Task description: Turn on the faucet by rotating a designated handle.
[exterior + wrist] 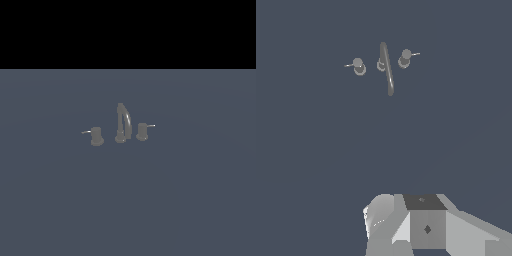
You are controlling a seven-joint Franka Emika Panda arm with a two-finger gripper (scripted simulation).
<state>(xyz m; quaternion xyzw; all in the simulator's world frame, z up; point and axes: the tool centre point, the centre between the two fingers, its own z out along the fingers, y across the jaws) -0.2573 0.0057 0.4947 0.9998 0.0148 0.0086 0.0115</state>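
The faucet [121,125] is a small dull-grey set standing on a flat blue-grey floor, with a tall arched spout between two short knobs. The handle [143,131] is the knob at the exterior view's right, its thin pale lever pointing rightwards. From above, the wrist view shows the spout [387,67] and the handle [405,57] far off. Only grey blocks of my gripper [421,222] show at that picture's edge, well away from the faucet. Its fingers cannot be made out. The arm does not appear in the exterior view.
A twin knob [96,135] with its lever pointing leftwards stands on the other side of the spout, also seen as the twin knob [359,65] from the wrist. The blue-grey floor [190,200] spreads all around the set.
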